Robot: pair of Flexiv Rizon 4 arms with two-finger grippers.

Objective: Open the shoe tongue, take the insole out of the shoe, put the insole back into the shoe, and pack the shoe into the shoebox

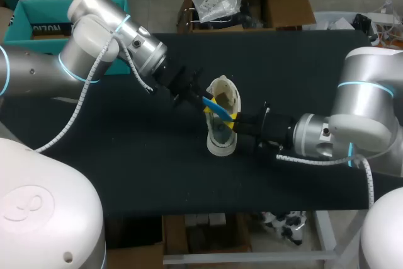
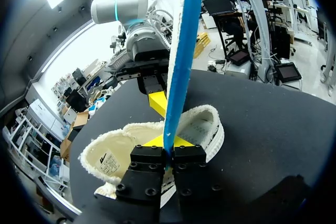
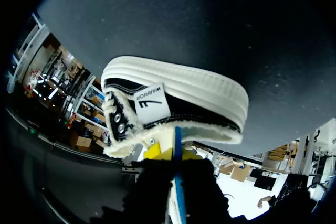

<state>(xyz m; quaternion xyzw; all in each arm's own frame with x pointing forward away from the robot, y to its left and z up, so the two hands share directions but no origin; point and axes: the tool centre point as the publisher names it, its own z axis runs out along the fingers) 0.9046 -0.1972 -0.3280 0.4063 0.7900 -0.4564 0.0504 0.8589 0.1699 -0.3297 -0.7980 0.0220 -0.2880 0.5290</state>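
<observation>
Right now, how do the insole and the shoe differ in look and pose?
The insole is thin, flat and blue; the shoe is bulky and white-soled, with a fleecy lining. The insole is held off the table, clamped in the left gripper; the shoe rests on the table. Both are at the table's middle.

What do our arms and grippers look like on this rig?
Left arm and right arm: rounded silver-grey links with cyan light rings at the joints, each with a white ribbed cable strung along the outside. Left gripper: black and blocky, with rows of screw holes and bright yellow tips. Right gripper: black body as well.
</observation>
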